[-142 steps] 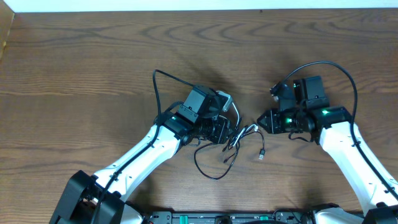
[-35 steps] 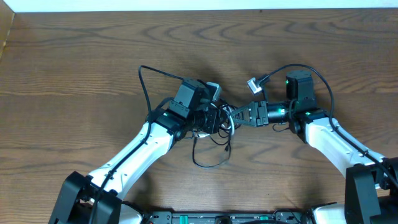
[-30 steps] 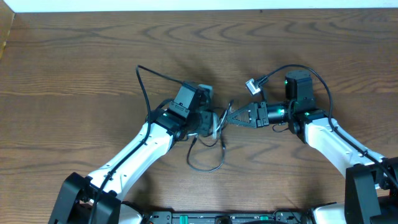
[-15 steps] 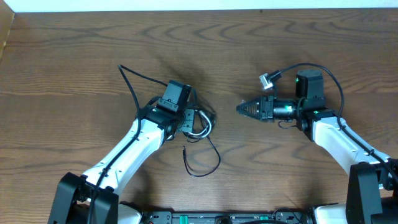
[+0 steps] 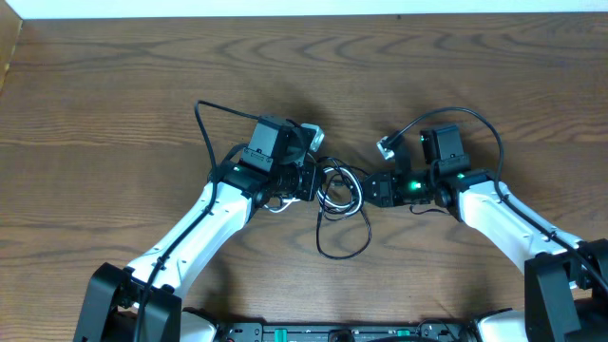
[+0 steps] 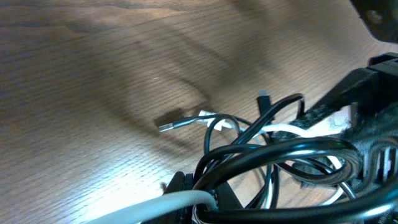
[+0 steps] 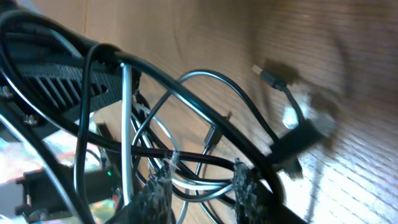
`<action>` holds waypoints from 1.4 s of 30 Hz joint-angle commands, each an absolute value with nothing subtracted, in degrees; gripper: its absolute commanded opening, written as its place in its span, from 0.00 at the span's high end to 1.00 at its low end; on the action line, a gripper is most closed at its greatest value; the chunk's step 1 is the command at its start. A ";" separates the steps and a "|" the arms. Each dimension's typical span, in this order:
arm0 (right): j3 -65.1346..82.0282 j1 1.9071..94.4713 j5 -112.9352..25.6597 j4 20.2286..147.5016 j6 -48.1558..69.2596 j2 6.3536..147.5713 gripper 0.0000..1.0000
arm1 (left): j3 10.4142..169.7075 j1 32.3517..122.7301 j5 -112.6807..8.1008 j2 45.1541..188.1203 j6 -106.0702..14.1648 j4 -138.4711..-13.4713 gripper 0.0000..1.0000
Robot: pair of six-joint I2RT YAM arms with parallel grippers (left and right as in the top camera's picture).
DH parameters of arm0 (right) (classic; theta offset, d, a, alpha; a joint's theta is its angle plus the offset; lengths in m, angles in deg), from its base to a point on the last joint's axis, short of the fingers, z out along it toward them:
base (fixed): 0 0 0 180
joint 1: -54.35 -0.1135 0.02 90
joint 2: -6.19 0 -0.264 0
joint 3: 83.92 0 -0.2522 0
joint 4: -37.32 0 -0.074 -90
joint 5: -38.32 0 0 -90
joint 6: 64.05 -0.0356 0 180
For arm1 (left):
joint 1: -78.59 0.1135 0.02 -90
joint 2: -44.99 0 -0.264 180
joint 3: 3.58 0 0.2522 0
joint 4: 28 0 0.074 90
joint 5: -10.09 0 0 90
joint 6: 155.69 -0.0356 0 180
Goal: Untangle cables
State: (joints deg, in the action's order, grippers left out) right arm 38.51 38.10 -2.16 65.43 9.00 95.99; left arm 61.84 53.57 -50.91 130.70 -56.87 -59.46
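overhead: cables (image 5: 340,190) bunch between left gripper (image 5: 313,182) and right gripper (image 5: 372,190) (tangled).

Count on inspection:

- Bench (image 5: 114,85): one.
- Robot arms: two, a left arm (image 5: 204,223) and a right arm (image 5: 508,214).
- Grippers: two, one per arm, a left gripper (image 5: 313,182) and a right gripper (image 5: 372,188).
- Thin cables: at least three, one white cable (image 6: 158,203) and two or more black cables (image 6: 273,154).

Brown wood-grain table (image 5: 114,95); on it black cables (image 6: 280,151) and a white cable (image 6: 155,203); over the table, white arms (image 5: 204,223) with green lights (image 5: 411,185).
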 commanded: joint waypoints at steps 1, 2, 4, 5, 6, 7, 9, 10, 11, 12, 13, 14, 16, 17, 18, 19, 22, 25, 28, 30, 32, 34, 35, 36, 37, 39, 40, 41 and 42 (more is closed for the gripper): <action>38.25 37.36 -1.29 65.45 12.93 95.86 0.71 | 61.69 53.60 -47.74 130.16 -57.46 -59.26 0.93; 38.25 37.38 -1.75 65.54 12.89 95.86 0.73 | 61.69 53.60 -46.87 130.16 -57.46 -59.15 0.93; 38.25 37.38 -3.91 66.02 12.74 95.88 0.82 | 61.78 53.62 -45.12 129.98 -57.46 -58.80 0.93; 38.25 37.36 -5.36 66.37 12.72 95.88 0.83 | 61.80 53.62 -44.49 129.74 -57.48 -58.74 0.93; 38.25 37.36 -7.02 66.78 12.74 95.88 0.83 | 61.84 53.62 -44.27 129.39 -57.46 -58.69 0.92; 38.25 37.36 -8.74 67.24 12.74 95.88 0.82 | 61.84 53.62 -44.27 128.89 -57.48 -58.69 0.93; 38.25 37.36 -12.33 68.31 12.72 95.88 0.84 | 61.84 53.60 -44.27 127.45 -57.48 -58.74 0.93; 38.25 37.38 -14.21 68.95 12.72 95.88 0.87 | 61.84 53.62 -44.27 126.57 -57.48 -58.74 0.93; 38.25 37.38 -15.93 69.63 12.74 95.88 0.88 | 61.84 53.62 -44.29 125.59 -57.50 -58.74 0.92; 38.25 37.36 -17.49 70.24 12.72 95.88 0.90 | 61.84 53.62 -44.29 124.58 -57.50 -58.74 0.92; 38.25 37.36 -18.91 70.78 12.72 95.88 0.91 | 61.84 53.62 -44.27 123.55 -57.50 -58.74 0.93; 38.25 37.38 -19.96 71.18 12.72 95.88 0.94 | 61.84 53.62 -44.29 122.51 -57.50 -58.76 0.93; 38.25 37.38 -22.43 71.99 12.69 95.88 0.98 | 61.84 53.62 -44.29 120.58 -57.50 -58.78 0.93; 38.25 37.38 -23.74 72.44 12.67 95.88 0.98 | 61.84 53.62 -44.29 119.75 -57.50 -58.78 0.93; 38.25 37.38 -25.53 73.08 11.97 95.88 0.98 | 61.84 53.62 -44.29 118.88 -57.50 -58.78 0.93; 38.25 37.38 -26.88 73.52 11.03 95.88 0.98 | 61.84 53.62 -44.29 118.35 -57.50 -58.78 0.92; 38.25 37.38 -28.83 74.37 9.24 95.88 0.95 | 61.84 53.60 -44.29 117.17 -57.50 -59.04 0.93; 38.25 37.45 -28.63 74.87 9.77 95.86 0.87 | 61.82 53.62 -45.10 117.37 -57.57 -60.29 0.92; 38.01 37.88 -28.50 76.79 13.44 95.53 0.80 | 61.82 53.62 -51.52 117.98 -57.55 -63.57 0.92; 37.00 38.39 -27.41 79.37 16.91 94.74 0.76 | 61.82 53.62 -54.96 118.31 -57.50 -65.25 0.92; 35.36 38.69 -25.97 82.63 20.56 93.34 0.72 | 61.82 53.60 -56.66 118.51 -57.50 -66.17 0.92; 33.70 38.63 -23.89 85.27 23.67 91.53 0.69 | 61.82 53.60 -56.62 118.66 -57.46 -66.12 0.92; 32.83 38.50 -22.16 86.37 25.09 90.37 0.67 | 61.82 53.60 -56.64 118.72 -57.42 -66.12 0.92; 31.93 38.36 -19.72 87.20 26.40 88.91 0.65 | 61.82 53.60 -56.64 118.83 -57.29 -66.12 0.92; 31.43 38.23 -17.99 87.42 27.08 87.81 0.64 | 61.82 53.57 -56.62 118.92 -57.26 -66.12 0.92; 30.82 37.60 -13.81 86.83 27.53 85.13 0.59 | 61.82 53.49 -56.62 119.23 -57.26 -66.15 0.92; 30.73 37.05 -11.65 85.97 27.53 83.60 0.57 | 61.82 53.44 -56.62 119.42 -57.26 -66.15 0.92; 30.73 36.64 -10.45 85.27 27.53 82.57 0.56 | 61.82 53.25 -56.60 119.62 -57.15 -66.15 0.92; 30.73 36.03 -9.25 84.47 27.51 81.21 0.56 | 61.82 52.98 -56.62 119.84 -56.80 -66.12 0.92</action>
